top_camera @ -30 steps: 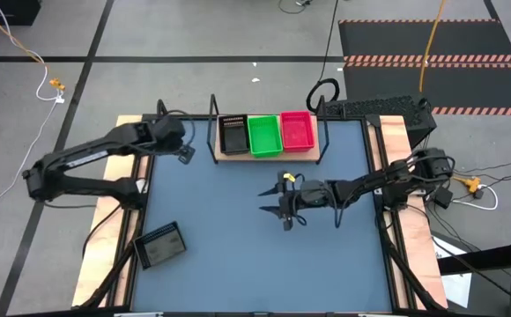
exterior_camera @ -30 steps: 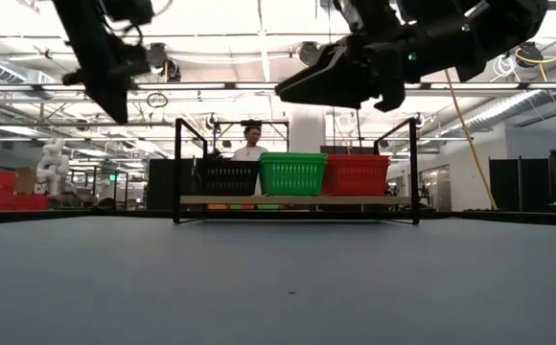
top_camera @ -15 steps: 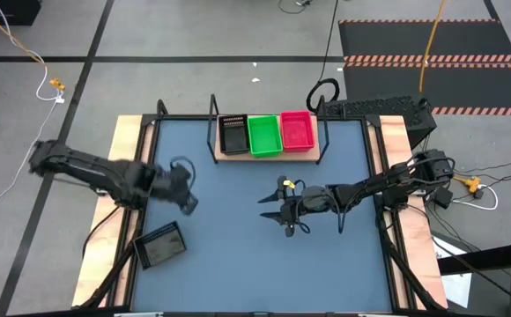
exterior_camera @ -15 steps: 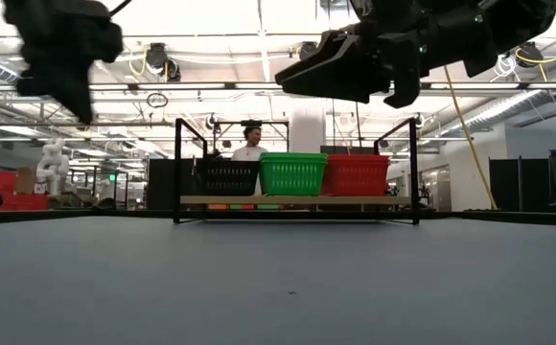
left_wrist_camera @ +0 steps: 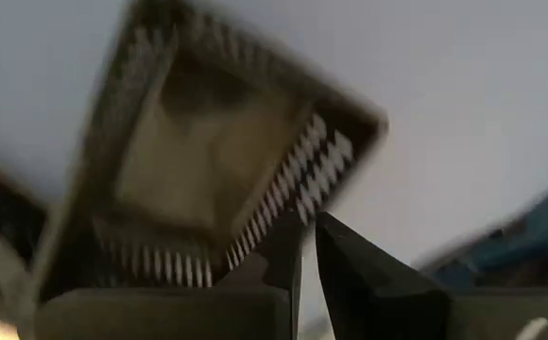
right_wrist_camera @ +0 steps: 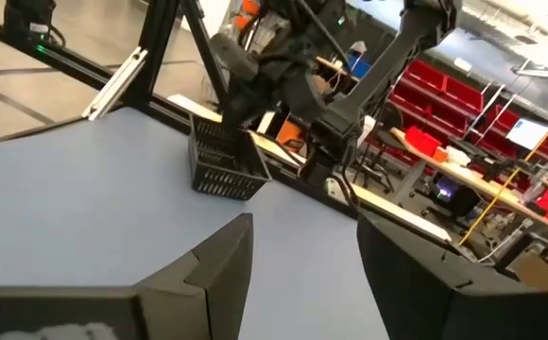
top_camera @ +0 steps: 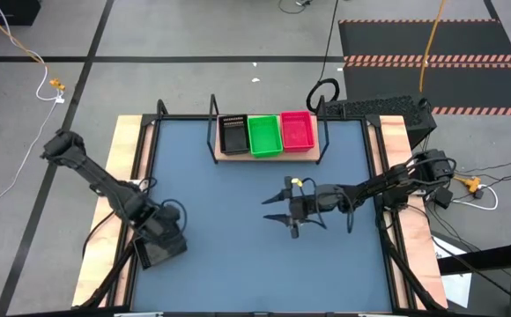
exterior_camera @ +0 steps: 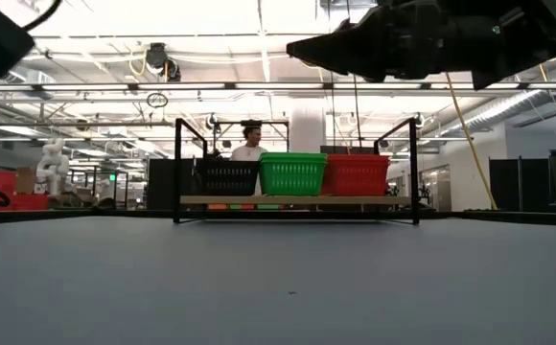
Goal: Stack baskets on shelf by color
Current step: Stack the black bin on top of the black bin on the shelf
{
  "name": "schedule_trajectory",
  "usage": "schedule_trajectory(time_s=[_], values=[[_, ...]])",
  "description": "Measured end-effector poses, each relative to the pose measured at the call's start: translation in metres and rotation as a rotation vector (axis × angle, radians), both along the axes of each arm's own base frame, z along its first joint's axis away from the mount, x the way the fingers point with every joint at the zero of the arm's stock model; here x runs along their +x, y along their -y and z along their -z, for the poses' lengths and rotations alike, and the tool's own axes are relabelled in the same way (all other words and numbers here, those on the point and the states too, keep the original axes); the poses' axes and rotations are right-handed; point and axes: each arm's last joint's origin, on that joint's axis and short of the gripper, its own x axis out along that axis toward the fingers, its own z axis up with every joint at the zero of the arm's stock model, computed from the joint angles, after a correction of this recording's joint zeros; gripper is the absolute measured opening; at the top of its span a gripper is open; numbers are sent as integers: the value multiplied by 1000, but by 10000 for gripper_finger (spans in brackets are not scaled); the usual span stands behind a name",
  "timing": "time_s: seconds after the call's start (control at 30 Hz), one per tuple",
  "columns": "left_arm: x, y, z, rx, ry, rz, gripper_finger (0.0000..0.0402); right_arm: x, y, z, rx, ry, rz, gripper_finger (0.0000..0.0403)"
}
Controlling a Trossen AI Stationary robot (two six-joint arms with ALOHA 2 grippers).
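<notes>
the shelf [top_camera: 269, 155] sits at the far middle of the table [top_camera: 238, 229], and three baskets stand side by side on it: a black basket [top_camera: 233, 135] at the left end, a green basket [top_camera: 263, 134] in the middle and a pink-red basket [top_camera: 297, 130] at the right end, each touching its neighbour. from table height they fill the board between its black wire ends. another black basket, the loose basket [top_camera: 157, 249], lies well apart from the shelf at the near left corner of the table, turned at an angle. the left gripper [top_camera: 169, 231] is right over the loose basket's rim; its fingers [left_wrist_camera: 350, 274] stand a narrow gap apart, and i cannot tell whether they hold the basket. the right gripper [top_camera: 277, 210] hangs above the middle of the table with fingers spread wide, holding nothing. a person [exterior_camera: 250, 140] shows in the room behind the shelf.
</notes>
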Motion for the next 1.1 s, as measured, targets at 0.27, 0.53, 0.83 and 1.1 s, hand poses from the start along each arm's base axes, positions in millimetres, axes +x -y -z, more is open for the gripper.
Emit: schedule_trajectory(time_s=[0.27, 0.53, 0.83, 1.1], values=[[-11, 21, -21, -149, -117, -96, 35, -5, 1, 6, -5, -6, 1, 185], [-37, 42, -13, -81, -346, -319, 54, -9, 2, 11, -25, -27, 1, 185], [-40, 52, 9, 113, -431, -344, 161, -8, 7, 14, -35, -46, 17, 185], [-36, 58, 24, 185, -496, -353, 214, -8, 12, 14, -9, -53, 35, 185]])
